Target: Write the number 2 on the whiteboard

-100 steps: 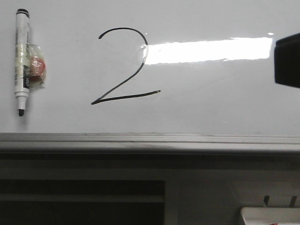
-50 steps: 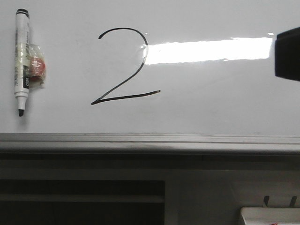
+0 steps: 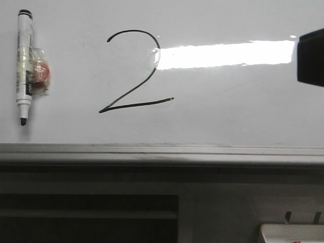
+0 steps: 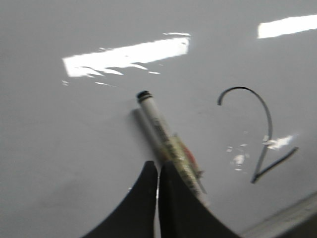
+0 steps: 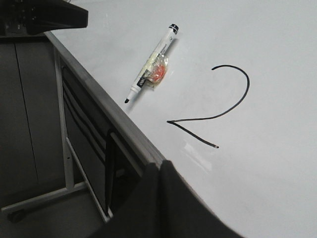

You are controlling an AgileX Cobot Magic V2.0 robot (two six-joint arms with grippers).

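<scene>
Bright rectangular glare across the glossy whiteboard, dim shadow beneath its rail, left wrist view perhaps motion-blurred.

A white-barrelled marker with a black end cap and an exposed black tip lies flat on the left, tip pointing down. A patch of clear tape with a reddish-orange lump under it sits against the right side of the barrel, about halfway along. To the right, a bright rectangular light reflection stretches sideways across the glossy surface. A dark block cuts in at the right edge, level with that reflection. Low in the right corner, the top edge of a small white tray with red marks shows.
</scene>
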